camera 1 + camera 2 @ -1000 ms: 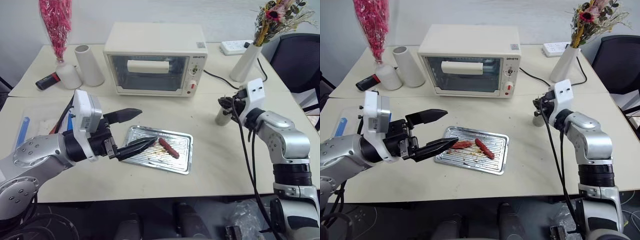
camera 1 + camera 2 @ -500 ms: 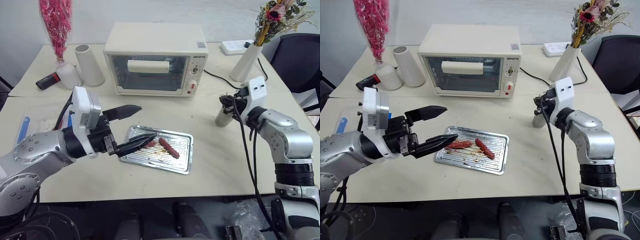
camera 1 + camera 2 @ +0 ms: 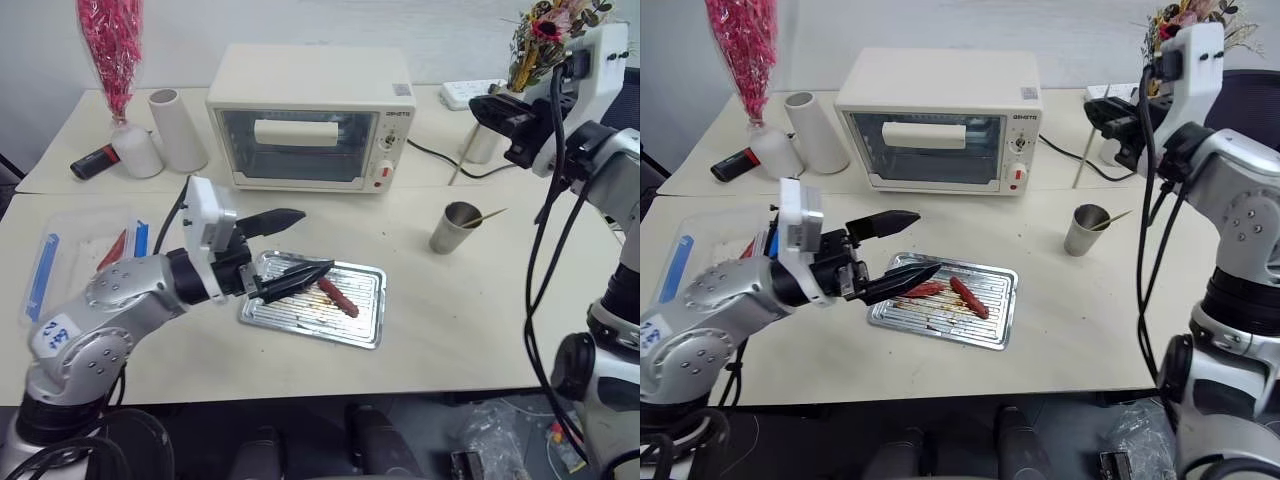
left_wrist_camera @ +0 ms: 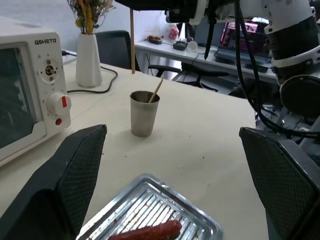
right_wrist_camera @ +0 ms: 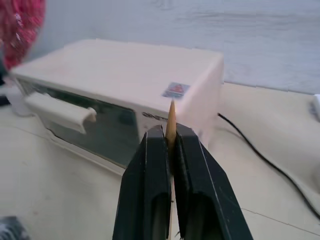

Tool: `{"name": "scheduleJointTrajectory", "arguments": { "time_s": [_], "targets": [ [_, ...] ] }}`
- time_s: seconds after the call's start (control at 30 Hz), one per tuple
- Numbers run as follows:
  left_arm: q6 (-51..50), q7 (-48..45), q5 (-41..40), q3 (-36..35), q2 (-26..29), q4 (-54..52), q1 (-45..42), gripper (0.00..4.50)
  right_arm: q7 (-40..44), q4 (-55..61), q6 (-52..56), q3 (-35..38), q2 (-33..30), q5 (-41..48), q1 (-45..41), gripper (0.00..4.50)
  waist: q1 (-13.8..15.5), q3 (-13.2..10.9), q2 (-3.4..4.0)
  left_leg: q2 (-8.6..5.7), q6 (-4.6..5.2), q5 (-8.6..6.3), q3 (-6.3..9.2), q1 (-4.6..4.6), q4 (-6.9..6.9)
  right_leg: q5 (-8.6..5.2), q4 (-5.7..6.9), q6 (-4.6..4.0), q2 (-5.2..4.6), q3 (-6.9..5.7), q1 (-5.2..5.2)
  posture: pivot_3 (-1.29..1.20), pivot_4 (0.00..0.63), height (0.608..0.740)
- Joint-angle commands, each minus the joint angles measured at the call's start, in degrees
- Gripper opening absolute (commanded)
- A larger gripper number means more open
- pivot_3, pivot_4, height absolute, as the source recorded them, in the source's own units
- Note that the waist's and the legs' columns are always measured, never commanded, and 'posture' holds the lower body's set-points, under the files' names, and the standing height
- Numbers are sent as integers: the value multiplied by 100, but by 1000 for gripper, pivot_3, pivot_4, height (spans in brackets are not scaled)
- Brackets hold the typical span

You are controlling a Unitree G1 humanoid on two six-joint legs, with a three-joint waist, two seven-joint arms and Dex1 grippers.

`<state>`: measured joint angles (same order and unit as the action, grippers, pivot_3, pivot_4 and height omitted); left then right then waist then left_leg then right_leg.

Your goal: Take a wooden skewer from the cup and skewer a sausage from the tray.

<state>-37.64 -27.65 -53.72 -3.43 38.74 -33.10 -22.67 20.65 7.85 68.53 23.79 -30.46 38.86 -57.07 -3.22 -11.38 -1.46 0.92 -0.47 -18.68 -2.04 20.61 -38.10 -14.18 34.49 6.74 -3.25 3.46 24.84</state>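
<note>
Wooden skewer (image 3: 1080, 166): thin pale stick, hanging near-vertical in the air well above the tabletop, top end pinched betw. closed black jaws of right gripper (image 3: 1108, 116). Cup (image 3: 1081, 230): small grey metal cylinder, upright on tabletop, right of tray; another skewer (image 3: 1110, 220) leans out of it. Tray (image 3: 992, 320): shiny silver rectangle w/ ridged base, brown grease marks, flat on tabletop. Sausage (image 3: 967, 297): short, dark reddish-brown, lying diagonally mid-tray; a second one just left of it.

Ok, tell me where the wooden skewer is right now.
The wooden skewer hangs pinched in the raised right gripper at the table's right side, above the cup and beside the toaster oven.
</note>
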Motion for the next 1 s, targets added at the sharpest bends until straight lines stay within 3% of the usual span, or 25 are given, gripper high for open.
{"name": "scheduleJointTrajectory", "arguments": {
  "time_s": [0.03, 0.23, 0.53, 0.77, 1.0],
  "targets": [
    [352, 85, 454, 152, -431, 165, -296, 4500, -1159, 61, 937, 1098, 1074, 794, -554, 54, 6, 0, 0, 1, 0, 0, 1, 2, 0, 0, 3, 0, 0, 0, 4, 0, 150, 740],
    [688, 231, 1194, 388, -1126, 599, -442, 4500, -2895, 284, 1931, 2640, 3155, 1396, -687, 54, 19, 12, 3, 9, 1, 12, 11, 77, -6, 3, 55, 1, -27, -9, 81, 0, 150, 740],
    [1021, 170, 1823, 360, -1512, 1059, -351, 4500, -4160, 530, 2363, 3768, 4249, 1772, -987, 54, 16, 11, 6, -2, 9, 11, 8, 101, -6, 5, 38, 6, -42, -22, 94, 0, 150, 740],
    [1179, 39, 2210, 585, -1741, 1252, -403, 4500, -5213, 411, 1899, 3813, 4640, 2756, -965, 54, -13, 11, 6, -3, 9, 12, 8, 94, 0, 6, 42, 7, -25, -22, 94, 0, 150, 740],
    [1350, -137, 2568, 701, -1871, 1497, -484, 4500, -6668, 177, 586, 2671, 4550, 4712, -283, 54, -38, 11, 6, 1, 12, 14, 5, 94, 2, 7, 39, 8, -28, -17, 94, 0, 150, 740]
  ]
}}
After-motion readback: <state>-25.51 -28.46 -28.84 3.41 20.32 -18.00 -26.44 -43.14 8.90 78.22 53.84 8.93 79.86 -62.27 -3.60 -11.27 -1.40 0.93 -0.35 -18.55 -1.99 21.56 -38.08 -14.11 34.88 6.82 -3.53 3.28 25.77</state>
